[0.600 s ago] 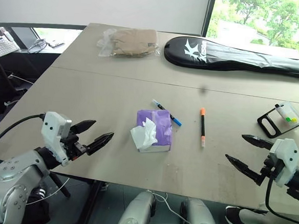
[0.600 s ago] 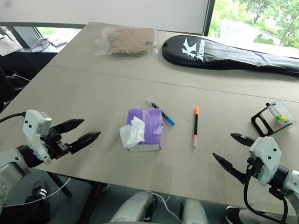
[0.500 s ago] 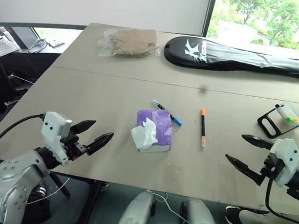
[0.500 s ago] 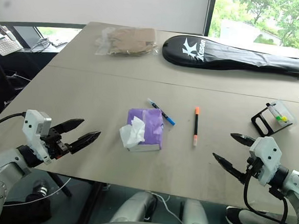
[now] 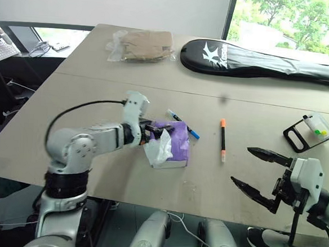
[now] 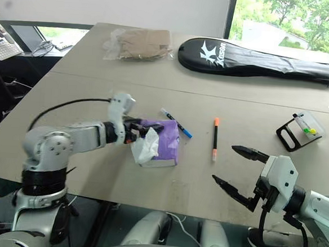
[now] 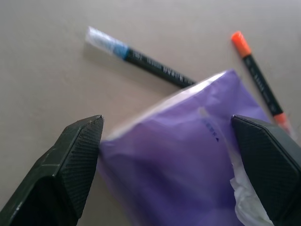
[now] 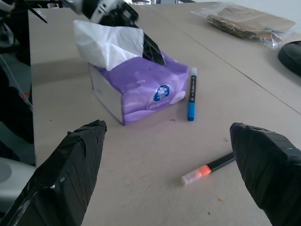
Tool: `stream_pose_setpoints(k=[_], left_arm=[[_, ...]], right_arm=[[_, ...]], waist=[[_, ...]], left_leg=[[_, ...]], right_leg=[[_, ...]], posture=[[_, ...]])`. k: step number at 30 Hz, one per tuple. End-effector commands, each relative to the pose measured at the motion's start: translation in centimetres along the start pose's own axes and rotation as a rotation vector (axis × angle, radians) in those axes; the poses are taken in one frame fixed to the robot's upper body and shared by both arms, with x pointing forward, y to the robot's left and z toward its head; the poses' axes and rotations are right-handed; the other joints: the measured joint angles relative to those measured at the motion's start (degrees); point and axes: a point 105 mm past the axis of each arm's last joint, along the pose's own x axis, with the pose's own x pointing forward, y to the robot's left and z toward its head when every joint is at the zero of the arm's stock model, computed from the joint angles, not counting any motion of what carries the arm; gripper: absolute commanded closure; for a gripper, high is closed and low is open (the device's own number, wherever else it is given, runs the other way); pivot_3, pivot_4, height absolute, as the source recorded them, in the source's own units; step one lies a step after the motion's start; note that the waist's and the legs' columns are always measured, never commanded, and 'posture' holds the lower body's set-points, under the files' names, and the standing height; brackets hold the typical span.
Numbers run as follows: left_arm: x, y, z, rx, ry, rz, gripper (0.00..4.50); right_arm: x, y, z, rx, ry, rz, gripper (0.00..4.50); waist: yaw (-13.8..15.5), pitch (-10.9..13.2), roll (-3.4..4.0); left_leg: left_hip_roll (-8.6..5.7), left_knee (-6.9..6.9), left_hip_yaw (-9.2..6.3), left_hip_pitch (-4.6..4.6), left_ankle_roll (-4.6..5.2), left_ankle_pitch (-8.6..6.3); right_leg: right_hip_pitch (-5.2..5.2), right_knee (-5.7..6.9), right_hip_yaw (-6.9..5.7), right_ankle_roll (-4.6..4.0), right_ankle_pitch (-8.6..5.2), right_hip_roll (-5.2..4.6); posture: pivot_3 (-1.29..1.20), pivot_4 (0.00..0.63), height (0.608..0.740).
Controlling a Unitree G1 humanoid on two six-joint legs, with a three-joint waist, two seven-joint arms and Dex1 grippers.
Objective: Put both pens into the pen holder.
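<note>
On the grey table [image 5: 98,96], as seen from the head views, neither pen is yet picked up: the blue-capped pen [image 5: 183,123] lies just beyond the purple tissue box [image 5: 171,142], and the orange-capped pen [image 5: 223,140] lies apart to its right. The pen holder [image 5: 309,131] stands well off toward the robot's right, with small yellow and green items inside it. The left gripper [image 5: 155,129] is down at the top of the tissue box with its fingers still apart and the purple wrapping between them; the right gripper [image 5: 261,172] hangs near the table's front edge, its fingers spread wide and empty. A black racket bag [image 5: 259,61] and a bagged brown item [image 5: 143,45] are seen at the far side.

From the left wrist, the blue-capped pen [image 7: 141,60] is framed beyond the box, and the orange-capped pen [image 7: 259,76] further off; the left fingertips [image 7: 70,169] stand wide apart around the purple wrapping.

From the right wrist, both pens are viewed across the table past the open fingertips [image 8: 70,165], the blue one lying right beside the box, perhaps touching it.

The step in hand is judged to be the grasp of the tissue box, to move it aside. A closing of the left jaws on the box is called for next, so that it can be carried to the left, away from the blue-capped pen.
</note>
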Motion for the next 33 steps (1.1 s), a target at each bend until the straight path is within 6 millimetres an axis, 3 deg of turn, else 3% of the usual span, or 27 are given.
stream_pose_setpoints(k=[1, 8, 11, 13, 15, 17, 20, 22, 24, 26, 27, 30, 31, 33], left_arm=[[1.1, 0.6, -1.9, 0.069, 0.101, 0.048, 0.58], [1.4, 1.2, -0.6, 0.127, 0.025, 0.066, 3.02], [-0.3, 1.8, 1.4, 0.104, -0.106, 0.052, 4.18], [-2.5, 2.6, 3.2, 0.036, -0.221, 0.049, 4.46], [-6.5, 6.1, 4.7, -0.035, -0.363, 0.18, 4.46], [-9.6, 9.9, 4.9, -0.12, -0.435, 0.351, 4.46], [-13.0, 16.8, 2.5, -0.295, -0.435, 0.735, 4.46], [-13.9, 19.2, 0.9, -0.437, -0.454, 0.852, 4.46], [-13.5, 19.6, -0.2, -0.509, -0.45, 0.817, 4.46], [-13.6, 19.2, -0.2, -0.532, -0.47, 0.789, 3.45], [-14.0, 18.9, 0.0, -0.522, -0.481, 0.781, 3.17], [-15.7, 17.4, 2.1, -0.406, -0.596, 0.737, 1.83], [-16.2, 16.7, 3.0, -0.332, -0.629, 0.723, 1.17], [-15.9, 13.8, 5.0, -0.137, -0.656, 0.594, 1.04]], right_arm=[[0.1, 1.3, 1.7, -0.033, -0.041, 0.064, 0.0], [0.4, 1.6, 2.1, -0.058, -0.056, 0.096, 0.0], [0.6, 1.3, 2.1, -0.058, -0.064, 0.099, 0.0], [0.7, 1.1, 2.0, -0.058, -0.067, 0.1, 0.0], [0.9, 0.7, 1.9, -0.06, -0.077, 0.103, 0.0], [1.2, 0.3, 1.9, -0.054, -0.094, 0.101, 0.0], [2.0, -0.3, 1.3, -0.056, -0.101, 0.108, 0.0], [2.7, -1.0, 0.9, -0.068, -0.099, 0.096, 0.0], [3.4, -2.0, 0.4, -0.095, -0.077, 0.059, 0.0], [4.0, -3.6, -0.9, -0.083, 0.023, -0.026, 0.0], [4.3, -4.5, -1.4, -0.093, 0.067, -0.077, 0.0], [5.3, -5.3, -1.9, -0.005, 0.114, -0.123, 0.0], [5.7, -5.6, -2.0, 0.011, 0.127, -0.147, 0.0], [6.4, -6.2, -2.7, 0.088, 0.173, -0.193, 0.0]], waist=[[0.02, -0.05, 0.04], [1.0, -0.16, 0.04], [0.85, -0.14, 0.04], [0.55, -0.08, -0.01], [-0.1, 0.0, -0.13], [-0.68, 0.02, -0.14], [-0.55, 0.01, -0.13], [-0.28, 0.01, -0.18], [0.23, 0.01, -0.33], [0.86, -0.05, -0.42], [0.82, -0.05, -0.41], [0.59, -0.04, -0.39], [0.66, -0.04, -0.4], [0.49, -0.01, -0.43]], left_leg=[[0.0, 0.0, 0.0, 0.02, 0.0, 0.0], [0.0, 0.02, -0.03, 0.18, 0.19, -0.11], [-0.01, 0.02, -0.07, 0.17, 0.18, -0.11], [0.0, 0.01, -0.05, 0.11, 0.13, -0.08], [0.05, -0.01, -0.06, 0.04, 0.0, 0.0], [0.06, -0.03, -0.09, -0.01, -0.02, 0.01], [0.03, -0.07, -0.08, 0.03, -0.02, 0.01], [0.0, -0.06, -0.07, 0.03, -0.01, 0.0], [-0.05, -0.01, -0.1, -0.01, -0.01, 0.01], [-0.07, 0.08, -0.16, -0.07, -0.02, 0.01], [-0.07, 0.08, -0.16, -0.06, -0.03, 0.01], [-0.06, 0.05, -0.13, -0.08, -0.04, 0.01], [-0.03, 0.0, -0.14, -0.08, -0.05, 0.01], [0.02, -0.04, -0.13, -0.17, -0.08, 0.02]], right_leg=[[0.02, -0.01, 0.01, 0.0, 0.0, 0.0], [0.14, -0.01, 0.14, 0.01, 0.0, -0.03], [0.14, -0.01, 0.11, 0.01, 0.0, -0.03], [0.09, 0.0, 0.15, 0.0, 0.0, -0.01], [-0.01, 0.01, 0.14, 0.0, 0.01, 0.02], [-0.08, 0.01, 0.12, -0.01, 0.0, 0.02], [-0.07, -0.02, 0.11, -0.01, 0.0, 0.0], [-0.06, -0.05, 0.06, 0.0, 0.01, -0.04], [-0.06, -0.06, -0.03, 0.02, 0.02, -0.08], [-0.07, -0.04, -0.11, 0.02, 0.02, -0.11], [-0.07, -0.03, -0.09, 0.02, 0.02, -0.1], [-0.18, 0.06, 0.03, 0.0, 0.02, -0.08], [-0.22, 0.06, 0.09, -0.01, 0.02, -0.07], [-0.33, 0.07, 0.12, -0.03, 0.03, -0.02]], posture=[[0.0, 0.15, 0.74], [0.0, 0.15, 0.74], [0.0, 0.15, 0.74], [0.0, 0.15, 0.74], [0.0, 0.15, 0.74], [0.0, 0.15, 0.74], [0.0, 0.15, 0.74], [0.0, 0.15, 0.74], [0.0, 0.15, 0.74], [0.0, 0.15, 0.74], [0.0, 0.15, 0.74], [0.0, 0.15, 0.74], [0.0, 0.15, 0.74], [0.0, 0.15, 0.74]])
